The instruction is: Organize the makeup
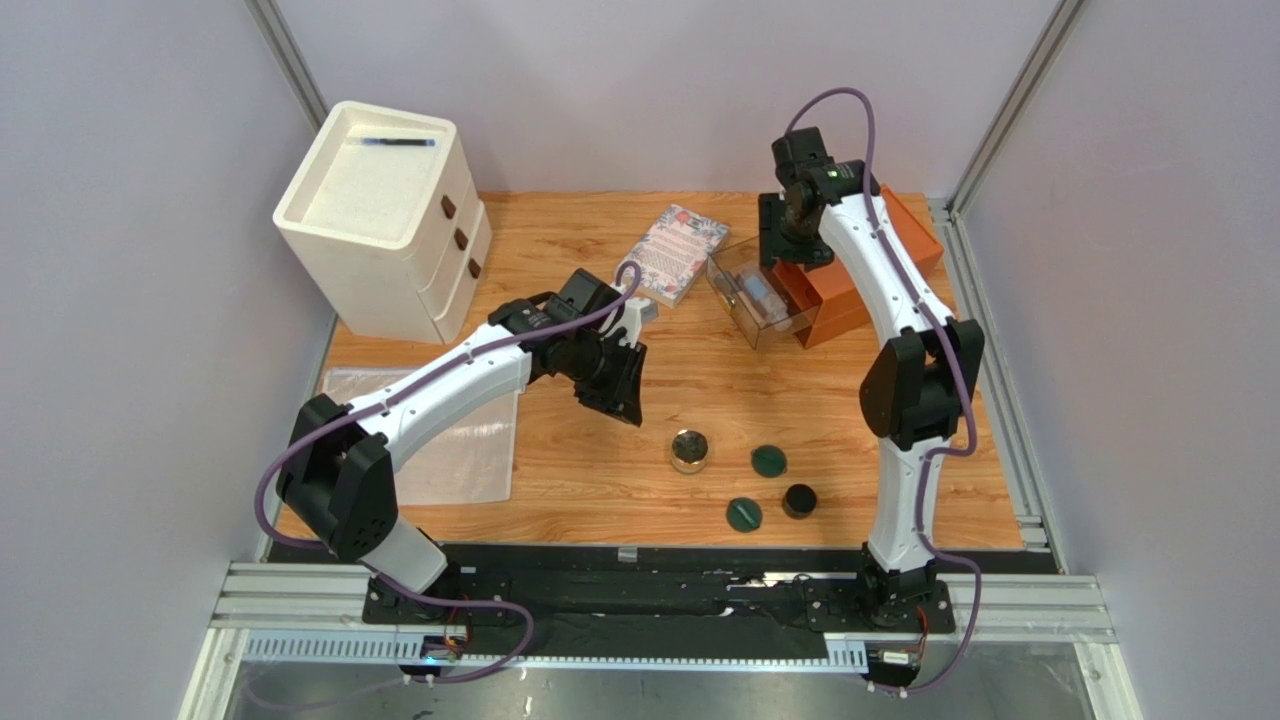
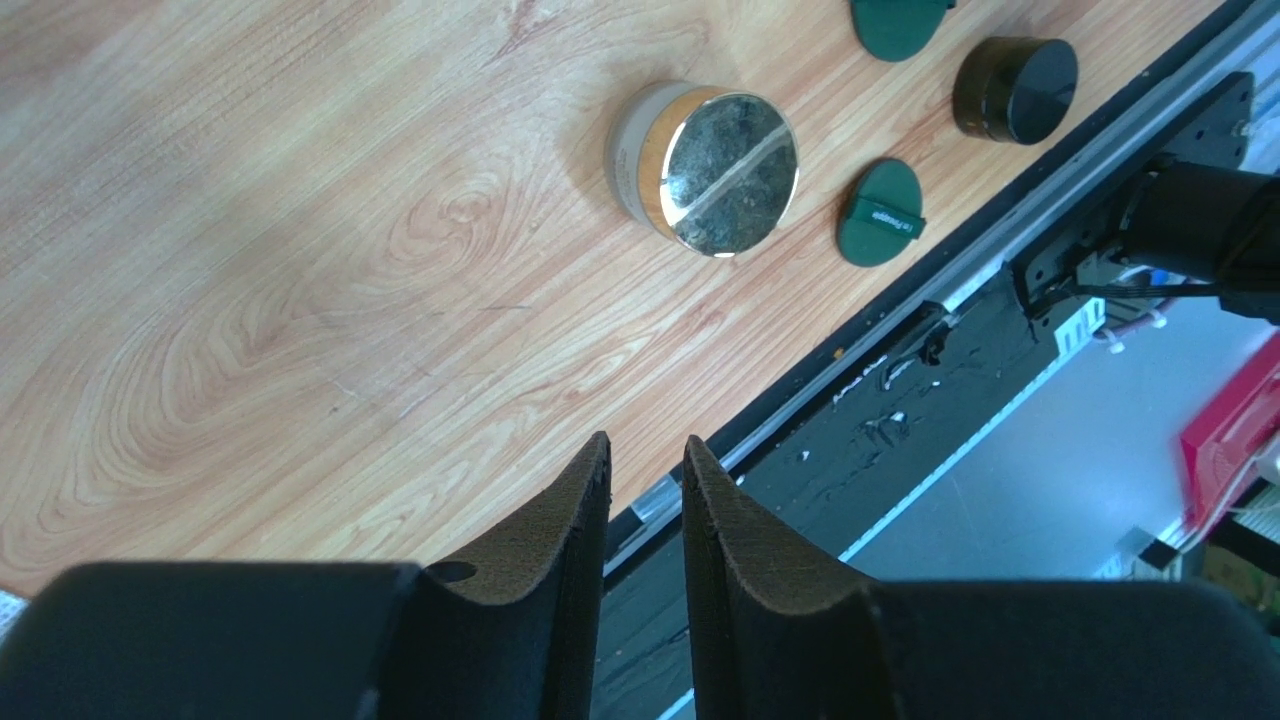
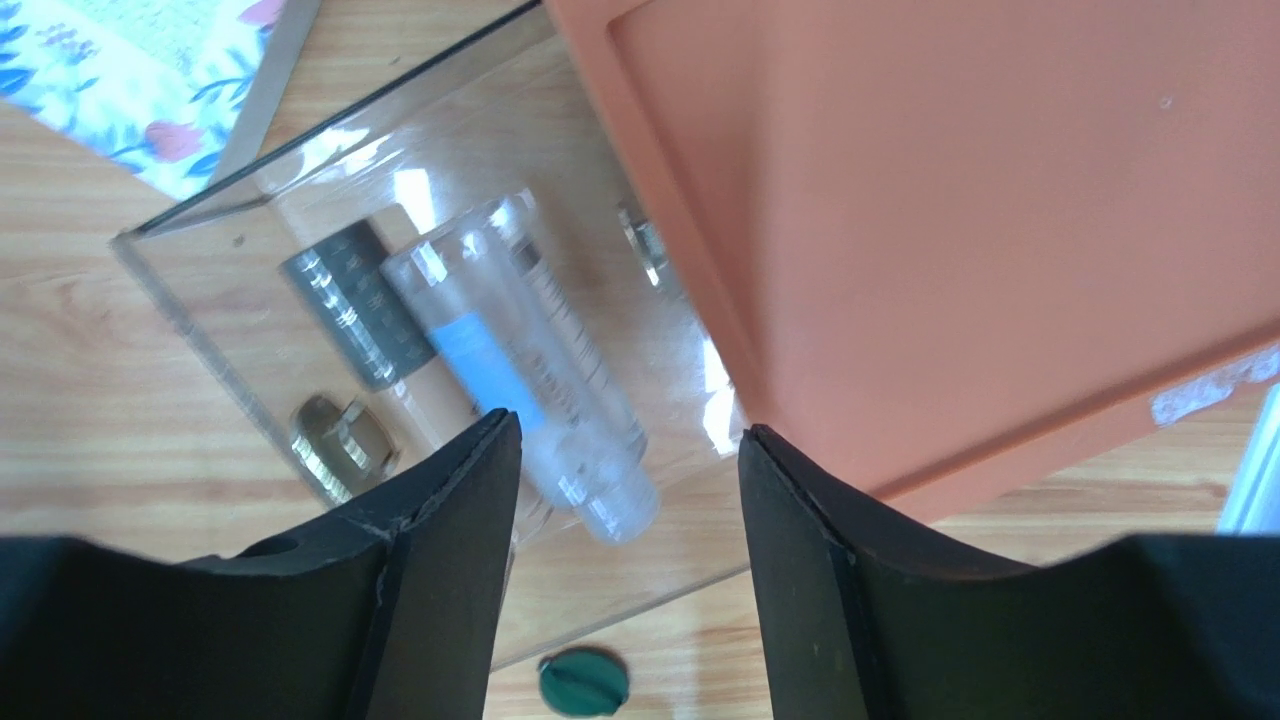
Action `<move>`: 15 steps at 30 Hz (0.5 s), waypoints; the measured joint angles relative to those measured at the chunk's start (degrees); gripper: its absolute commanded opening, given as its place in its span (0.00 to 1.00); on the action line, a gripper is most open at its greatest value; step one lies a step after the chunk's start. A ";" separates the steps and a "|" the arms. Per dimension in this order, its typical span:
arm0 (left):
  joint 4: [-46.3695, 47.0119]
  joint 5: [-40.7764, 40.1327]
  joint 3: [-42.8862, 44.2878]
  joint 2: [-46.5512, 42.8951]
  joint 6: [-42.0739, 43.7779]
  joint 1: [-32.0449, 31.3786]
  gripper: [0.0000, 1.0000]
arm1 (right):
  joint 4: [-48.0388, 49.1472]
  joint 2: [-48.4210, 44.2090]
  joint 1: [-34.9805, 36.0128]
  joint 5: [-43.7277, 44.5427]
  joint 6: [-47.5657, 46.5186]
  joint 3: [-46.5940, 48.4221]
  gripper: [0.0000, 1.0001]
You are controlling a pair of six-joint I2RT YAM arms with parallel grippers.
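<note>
The gold-rimmed compact stands on the wooden table, with two dark-green discs and the black jar to its right. In the left wrist view the compact, a disc and the jar lie ahead of my left gripper. That gripper is empty, its fingers a narrow gap apart, up and left of the compact. My right gripper is open and empty above a clear box. The box holds tubes, one with a dark ribbed cap.
An orange box sits against the clear box. The floral booklet lies to the left of them. A white drawer unit with a black pen on top stands at back left. A clear plastic sheet lies at the left.
</note>
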 measured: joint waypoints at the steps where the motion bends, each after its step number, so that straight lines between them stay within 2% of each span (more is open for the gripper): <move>1: 0.26 0.37 0.00 0.00 -0.15 0.15 0.30 | 0.17 -0.96 0.02 -0.72 0.04 -0.92 0.56; 2: 0.66 0.85 0.00 0.00 -0.39 0.37 0.30 | 1.27 -2.82 0.02 -2.08 0.13 -2.97 0.54; 3: 1.01 1.16 0.00 0.00 -0.52 0.55 0.30 | 2.01 -4.74 0.07 -3.23 0.17 -4.98 0.45; 6: 2.25 2.64 0.00 0.00 -1.55 1.16 0.26 | 3.52 -10.62 0.22 -5.64 0.57 -9.73 0.12; 8: 3.15 3.65 0.04 0.00 -2.21 1.49 0.19 | 4.09 -12.63 0.26 -5.97 0.79 -10.67 0.06; 9: 3.69 4.42 0.33 0.17 -2.80 1.75 0.15 | 4.70 -13.57 0.15 -5.92 1.25 -11.15 0.00; 10: 4.07 5.14 0.76 0.50 -3.41 1.88 0.03 | 4.98 -14.01 0.04 -5.97 1.57 -11.32 0.00; 11: 4.85 6.25 1.84 1.33 -4.15 2.12 0.00 | 5.29 -14.16 -0.44 -6.03 2.16 -11.45 0.00; 15: 11.15 11.15 5.22 5.55 -9.14 2.89 0.00 | 6.82 -13.92 -5.09 -6.10 4.24 -11.58 0.00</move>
